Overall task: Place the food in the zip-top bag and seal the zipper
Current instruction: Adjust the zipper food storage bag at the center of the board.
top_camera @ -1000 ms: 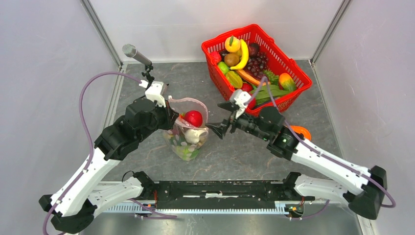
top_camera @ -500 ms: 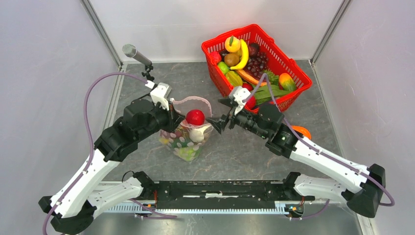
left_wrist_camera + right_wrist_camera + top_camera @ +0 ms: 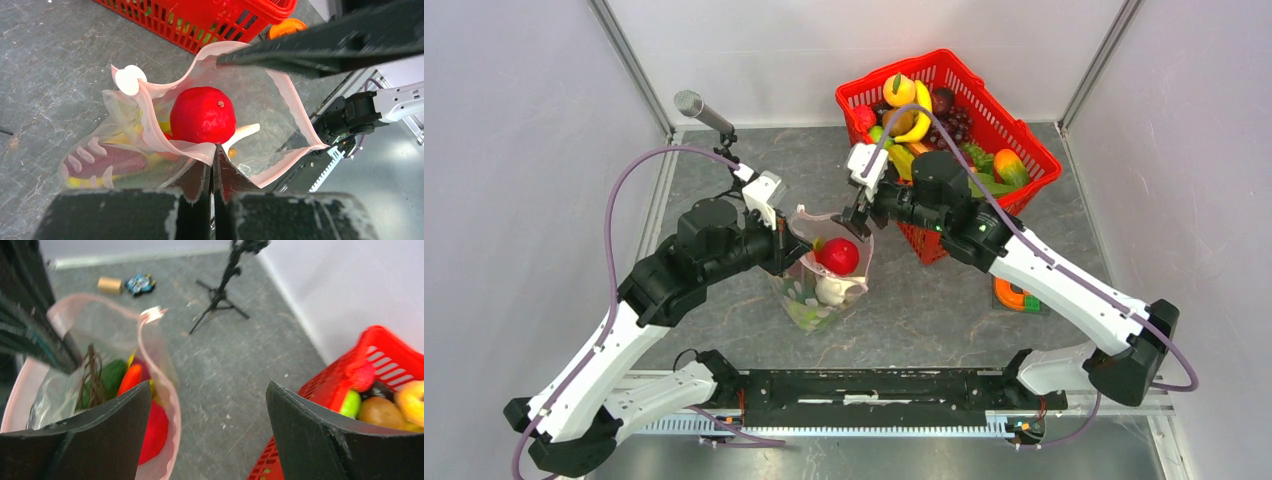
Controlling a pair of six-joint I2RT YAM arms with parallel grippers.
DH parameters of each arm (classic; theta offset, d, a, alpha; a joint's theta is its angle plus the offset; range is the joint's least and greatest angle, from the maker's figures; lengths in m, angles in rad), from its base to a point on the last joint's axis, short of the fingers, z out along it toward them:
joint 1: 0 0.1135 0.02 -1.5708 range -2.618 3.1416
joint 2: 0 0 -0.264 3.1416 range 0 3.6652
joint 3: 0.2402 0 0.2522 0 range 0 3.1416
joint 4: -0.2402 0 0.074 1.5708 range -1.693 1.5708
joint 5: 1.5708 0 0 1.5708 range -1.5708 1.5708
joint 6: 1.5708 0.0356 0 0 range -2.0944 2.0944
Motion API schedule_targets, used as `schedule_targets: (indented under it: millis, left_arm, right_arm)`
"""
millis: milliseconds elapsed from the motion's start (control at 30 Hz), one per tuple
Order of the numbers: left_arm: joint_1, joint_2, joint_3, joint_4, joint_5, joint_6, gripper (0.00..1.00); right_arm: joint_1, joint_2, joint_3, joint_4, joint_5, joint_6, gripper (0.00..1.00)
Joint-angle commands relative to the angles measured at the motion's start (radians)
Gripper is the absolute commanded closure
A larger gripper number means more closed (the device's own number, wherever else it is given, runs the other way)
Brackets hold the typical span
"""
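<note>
- While the bag (image 3: 809,300) gapes open, a basket (image 3: 999,103) crowds its far side.
- Left gripper (image 3: 213,152) pinches one side of the bag's rim.
- Right gripper (image 3: 207,390), spread wide, reaches over the opposite side.

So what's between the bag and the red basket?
Bare grey table, in the left wrist view; from the top, the right hand hangs over that gap.

Right wrist view blurred: bag (image 3: 95,330) contents read only as green, orange, red smears; my right jaws cover its lower part. Top view: my right arm hides the near corner of the basket (image 3: 1014,116) and part of an orange object (image 3: 1016,296).
</note>
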Motion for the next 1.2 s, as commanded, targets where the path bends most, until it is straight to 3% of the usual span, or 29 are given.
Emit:
schedule_targets:
  millis: [0, 100, 300, 467, 600, 700, 933, 967, 1000, 1067, 1167]
  left_arm:
    - [0.003, -0.002, 0.06, 0.043, 0.043, 0.048, 0.98]
    - [0.003, 0.002, 0.058, 0.043, 0.044, 0.044, 0.98]
    - [0.003, 0.01, 0.054, 0.043, 0.071, 0.04, 0.98]
    - [0.003, 0.022, 0.055, 0.033, 0.078, 0.042, 0.98]
    - [0.003, 0.022, 0.056, 0.029, 0.068, 0.045, 0.98]
    - [0.003, 0.019, 0.052, 0.03, 0.054, 0.045, 0.98]
    - [0.003, 0.0, 0.042, 0.036, -0.044, 0.036, 0.95]
    - [0.003, -0.006, 0.034, 0.044, -0.069, 0.03, 0.91]
    - [0.003, -0.012, 0.029, 0.053, -0.081, 0.025, 0.76]
    - [0.003, -0.024, 0.022, 0.07, -0.093, 0.008, 0.44]
    - [0.003, -0.048, 0.008, 0.108, -0.099, -0.018, 0.3]
  right_arm:
    - [-0.001, 0.041, 0.06, -0.161, -0.15, -0.116, 0.12]
    - [0.0, 0.074, 0.083, -0.196, -0.176, -0.121, 0.13]
    - [-0.001, 0.094, 0.052, -0.101, -0.161, -0.112, 0.16]
    - [-0.002, 0.138, 0.083, -0.05, -0.177, -0.115, 0.21]
    - [0.0, 0.201, 0.146, -0.105, -0.191, -0.124, 0.3]
    - [0.0, 0.216, 0.143, -0.087, -0.169, -0.102, 0.44]
    - [-0.001, 0.149, 0.036, 0.047, -0.139, -0.02, 0.91]
    - [-0.001, 0.137, 0.017, 0.069, -0.12, 0.008, 0.94]
    - [-0.001, 0.122, 0.003, 0.093, -0.104, 0.037, 1.0]
    - [-0.001, 0.098, -0.029, 0.138, -0.05, 0.116, 1.0]
    - [-0.001, 0.051, -0.093, 0.223, 0.058, 0.268, 1.0]
